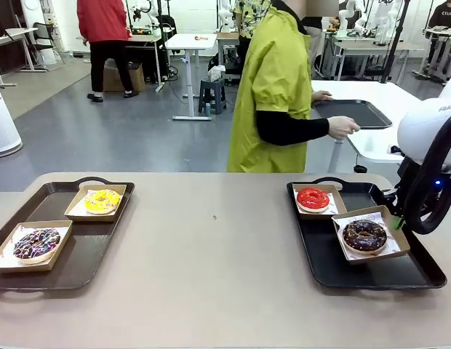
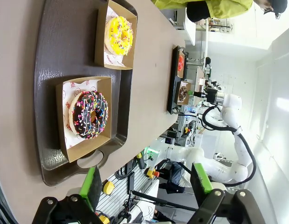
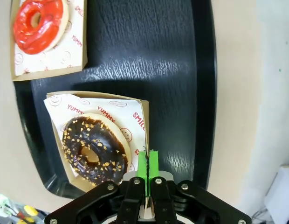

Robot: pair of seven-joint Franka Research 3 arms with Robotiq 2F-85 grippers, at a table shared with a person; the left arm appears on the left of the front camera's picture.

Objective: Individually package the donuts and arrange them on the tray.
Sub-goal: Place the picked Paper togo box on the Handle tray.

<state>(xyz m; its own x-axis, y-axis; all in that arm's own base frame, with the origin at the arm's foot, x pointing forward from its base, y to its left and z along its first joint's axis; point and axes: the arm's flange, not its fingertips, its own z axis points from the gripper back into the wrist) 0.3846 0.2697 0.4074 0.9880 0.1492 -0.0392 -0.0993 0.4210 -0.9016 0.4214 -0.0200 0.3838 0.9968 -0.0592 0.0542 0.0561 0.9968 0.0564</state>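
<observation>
While the right gripper (image 3: pixel 147 164) has its green pads pressed together, they look to be pinching the near wall of the cardboard box (image 3: pixel 145 116) holding the dark chocolate donut (image 3: pixel 92 150) — the box edge runs straight into the pads, though the contact point itself is hard to make out. That donut sits just left of the closed jaws in the right wrist view, on printed white paper (image 3: pixel 116 112) inside the box. Red-iced donut (image 3: pixel 39 22) is in its own box further ahead of the jaws and off to the left, that box on the black tray (image 3: pixel 149 51), the dark donut's box tilted and partly raised above it. From the front, the same gripper (image 1: pixel 397 220) is mostly hidden behind the arm, at the right edge of that tray (image 1: pixel 371 273), touching the box with the dark donut (image 1: pixel 364 235); red donut (image 1: pixel 313 198) is in the box just beyond. Left gripper (image 2: pixel 149 183) has jaws spread wide, nothing between them, hovering beyond the near end of the brown tray (image 2: pixel 56 42). Chocolate donut with coloured sprinkles (image 2: pixel 90 114) lies boxed ahead of the left finger; yellow-iced donut (image 2: pixel 120 35) is boxed farther along the same tray. Person in a yellow-green top (image 1: pixel 276 87) stands at the far side, hand (image 1: pixel 343 127) on another dark tray (image 1: pixel 353 113) on a white table.
</observation>
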